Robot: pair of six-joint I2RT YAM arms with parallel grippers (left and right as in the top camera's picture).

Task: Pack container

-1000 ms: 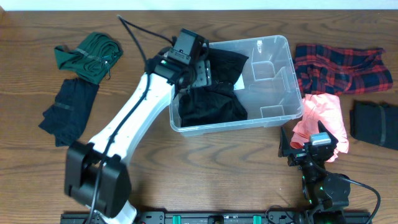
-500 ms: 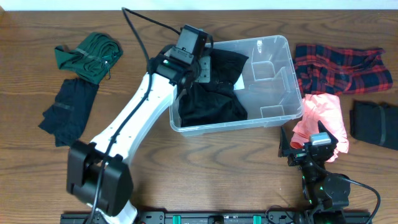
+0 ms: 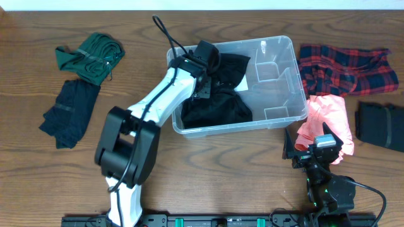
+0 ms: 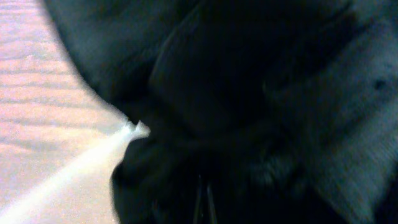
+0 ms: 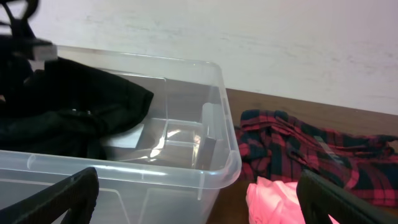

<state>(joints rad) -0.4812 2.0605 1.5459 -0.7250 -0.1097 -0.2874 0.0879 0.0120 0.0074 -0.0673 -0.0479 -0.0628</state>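
While the left gripper (image 3: 204, 87) sat buried in the black garment (image 3: 218, 108) inside the mid-table container (image 3: 278, 96), its grip unreadable, I reckoned pressing the cloth flat wisest; the right gripper (image 5: 199, 202) gaped.

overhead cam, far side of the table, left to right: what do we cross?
green garment → container → red plaid garment

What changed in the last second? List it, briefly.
The left arm swung right and folded, pushing its wrist further into the container over the black garment. The garment, container, right arm and loose clothes stayed put.
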